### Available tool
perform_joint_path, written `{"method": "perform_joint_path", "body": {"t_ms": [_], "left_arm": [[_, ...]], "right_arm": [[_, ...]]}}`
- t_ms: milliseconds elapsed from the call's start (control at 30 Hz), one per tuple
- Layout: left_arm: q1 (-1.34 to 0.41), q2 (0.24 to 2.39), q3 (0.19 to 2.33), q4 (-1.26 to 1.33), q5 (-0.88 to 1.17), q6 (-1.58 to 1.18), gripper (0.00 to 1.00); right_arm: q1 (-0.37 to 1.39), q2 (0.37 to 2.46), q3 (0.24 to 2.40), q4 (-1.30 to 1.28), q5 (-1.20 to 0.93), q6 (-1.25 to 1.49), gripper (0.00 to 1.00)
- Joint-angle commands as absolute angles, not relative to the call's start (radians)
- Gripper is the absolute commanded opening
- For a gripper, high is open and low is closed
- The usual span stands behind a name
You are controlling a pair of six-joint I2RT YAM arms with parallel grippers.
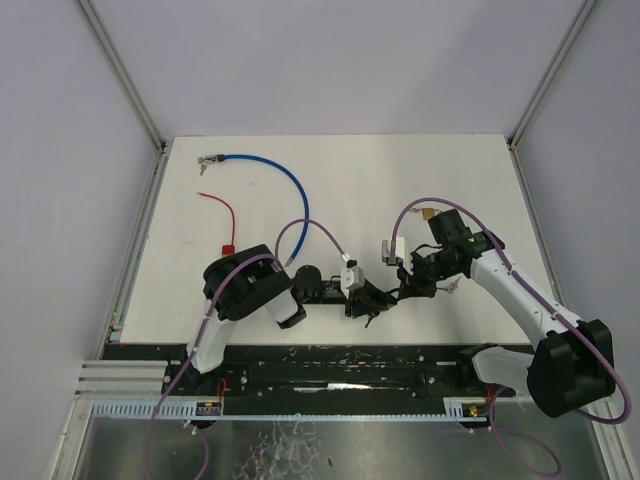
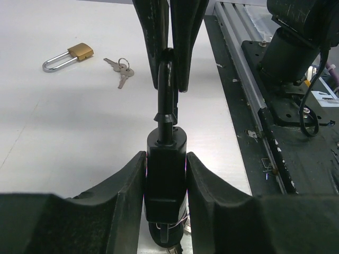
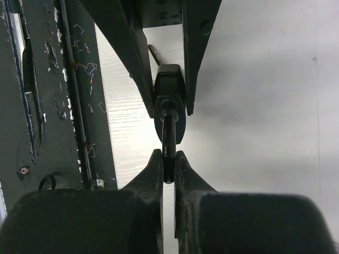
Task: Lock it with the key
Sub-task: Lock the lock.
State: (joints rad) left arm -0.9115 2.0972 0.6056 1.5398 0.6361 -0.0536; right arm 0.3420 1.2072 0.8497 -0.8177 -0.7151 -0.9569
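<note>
Black lock [image 2: 166, 180] at near bench [image 2: 63, 137] edge. Body clamped by left hand [image 2: 166, 159]; shackle [image 2: 167, 79] pinched by closed right hand [image 3: 168, 159]. Keys [image 2: 121, 69] seen lying on bench, well apart from lock. Another key judged already in lock.

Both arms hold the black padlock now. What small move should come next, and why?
Probably the right fingers should press the shackle into the black padlock, which the left fingers clamp: its notch looks exposed, so it seems unlocked.

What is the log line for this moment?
left gripper: clamps black metal padlock body; right gripper: pinches its shackle; silver keys: on table
</note>
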Motion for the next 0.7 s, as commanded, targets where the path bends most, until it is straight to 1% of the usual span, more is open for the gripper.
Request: {"method": "perform_joint_path", "body": {"t_ms": [0, 67, 133, 167, 333, 567, 667], "left_arm": [[-0.911, 2.123, 0.628, 1.611, 0.671, -0.052, 0.25], [-0.905, 2.126, 0.634, 1.61, 0.689, -0.057, 0.18], [-0.899, 2.129, 0.637, 1.611, 0.704, -0.061, 0.08], [-0.896, 2.13, 0.637, 1.61, 0.707, -0.061, 0.06], [-0.875, 2.125, 0.64, 1.61, 0.731, -0.057, 0.0], [-0.815, 2.137, 0.681, 1.603, 0.766, -0.073, 0.0], [-0.804, 2.167, 0.7, 1.606, 0.771, -0.09, 0.0]], "right_arm": [[0.36, 1.226, 0.859, -0.795, -0.739, -0.952, 0.0], [0.36, 1.229, 0.864, -0.797, -0.748, -0.949, 0.0], [0.36, 1.23, 0.874, -0.805, -0.771, -0.948, 0.0], [0.36, 1.229, 0.879, -0.806, -0.782, -0.947, 0.0], [0.362, 1.241, 0.891, -0.746, -0.798, -0.908, 0.0], [0.368, 1.312, 0.988, -0.691, -0.761, -0.854, 0.0], [0.386, 1.369, 1.022, -0.71, -0.732, -0.865, 0.0]]}}
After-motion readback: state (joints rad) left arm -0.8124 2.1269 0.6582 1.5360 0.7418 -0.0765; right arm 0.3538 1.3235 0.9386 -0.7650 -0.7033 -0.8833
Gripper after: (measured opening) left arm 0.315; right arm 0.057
